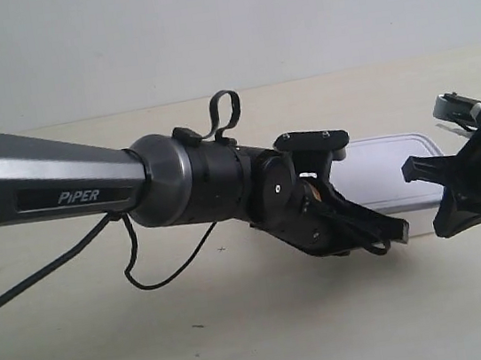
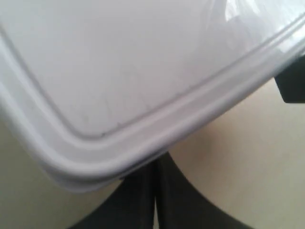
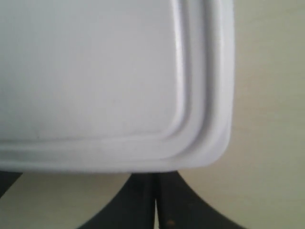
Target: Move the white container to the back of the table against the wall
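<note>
Item: shallow rectangular white plastic container [image 1: 382, 169] with rounded corners and a flat rimmed lid. It lies flat on the pale beige wood-grain table [image 1: 245, 340], toward the exterior view's right; a band of bare tabletop separates it from the plain pale grey wall [image 1: 218, 22]; not yet in place.

Left gripper [image 2: 155, 177]: black fingers closed flush together; nothing pinched between them; tips pass out of sight under the lid rim at one rounded corner. Right gripper [image 3: 155, 185]: same condition, closed and empty, tips tucked under the rim beside another corner. Contact with the box wall cannot be confirmed at either point; the rim hides it.

Assessment: the step in hand appears to be a two-point push toward the wall, not a lift.

Recommendations:
- Bear on the box wall rather than the lid overhang, lest the lid lift or the tips ride up.
- Advance both grippers at a matched pace so the container does not yaw.
- Go slowly; smooth plastic probably slides readily.
- Ease off as the far side meets the wall.
- Mind the slack black cable [image 1: 160, 276] hanging beneath the grey arm at the exterior view's left [image 1: 53, 184].
</note>
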Controlling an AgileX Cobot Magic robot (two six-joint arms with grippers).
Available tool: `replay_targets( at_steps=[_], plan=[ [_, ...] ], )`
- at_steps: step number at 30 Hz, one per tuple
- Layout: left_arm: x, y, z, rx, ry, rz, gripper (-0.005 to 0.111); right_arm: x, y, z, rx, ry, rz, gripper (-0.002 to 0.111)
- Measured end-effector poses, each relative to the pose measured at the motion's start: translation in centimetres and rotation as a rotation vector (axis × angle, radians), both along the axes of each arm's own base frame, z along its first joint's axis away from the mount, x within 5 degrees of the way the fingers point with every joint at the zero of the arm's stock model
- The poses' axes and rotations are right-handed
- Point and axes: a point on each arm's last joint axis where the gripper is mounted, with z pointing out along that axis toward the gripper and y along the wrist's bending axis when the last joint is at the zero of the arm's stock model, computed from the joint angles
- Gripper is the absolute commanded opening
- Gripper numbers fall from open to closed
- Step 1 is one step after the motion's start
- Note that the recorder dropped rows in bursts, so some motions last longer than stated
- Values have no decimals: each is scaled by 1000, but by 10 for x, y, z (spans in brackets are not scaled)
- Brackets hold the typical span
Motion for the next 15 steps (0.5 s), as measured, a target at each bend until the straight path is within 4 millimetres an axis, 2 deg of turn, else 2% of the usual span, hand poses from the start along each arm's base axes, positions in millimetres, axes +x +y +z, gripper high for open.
replay_targets(
  at_steps=[8,15],
  plan=[
    [22,2,2,11,-18,6,0,22,1,0,13,-30,-11,0],
    [42,-3,7,18,-75,-8,0,53,2,1,36,-77,-27,0]
  ],
)
